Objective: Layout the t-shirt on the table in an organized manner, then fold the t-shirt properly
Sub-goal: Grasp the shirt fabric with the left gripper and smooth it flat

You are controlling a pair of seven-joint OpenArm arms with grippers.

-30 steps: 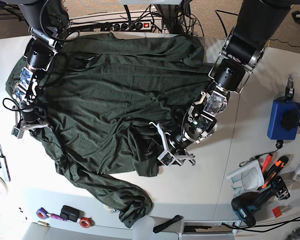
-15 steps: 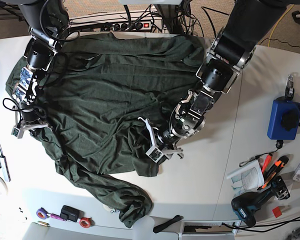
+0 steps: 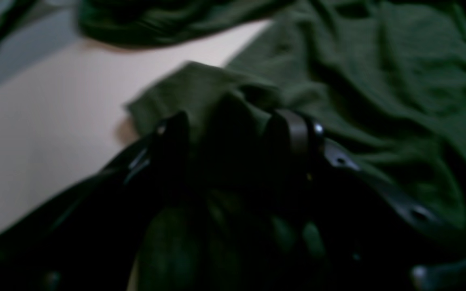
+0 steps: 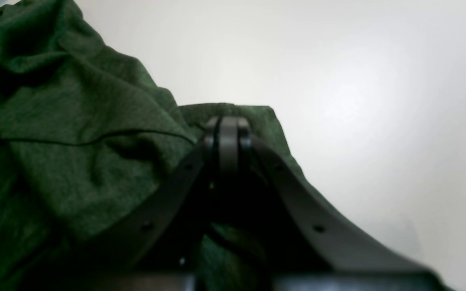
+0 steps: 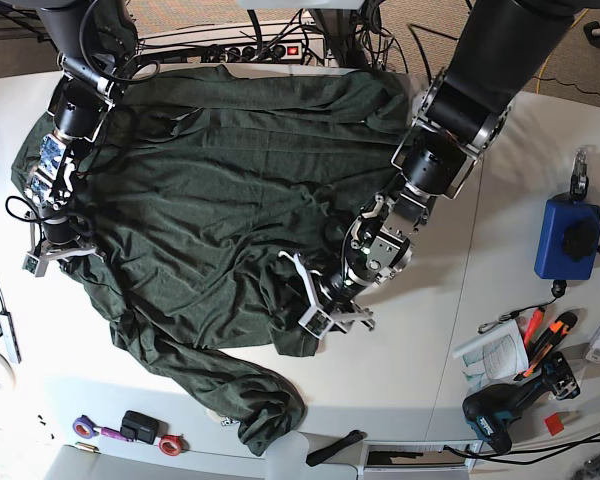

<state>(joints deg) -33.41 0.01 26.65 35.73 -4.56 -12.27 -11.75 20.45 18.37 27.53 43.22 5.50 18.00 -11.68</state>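
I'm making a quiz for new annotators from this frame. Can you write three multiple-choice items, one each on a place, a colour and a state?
1. Where does the blue pouch lie in the base view?
A. on the t-shirt
B. on the table, right of the t-shirt
C. in the left gripper

2. What colour is the t-shirt?
A. dark green
B. red
C. white

3. How stands the right gripper?
A. wide open above bare table
B. out of view
C. shut on the t-shirt's edge

Answers:
1 B, it sits on the white table clear of the cloth.
2 A, green in every view.
3 C, its jaws meet with cloth pinched between them in the right wrist view.
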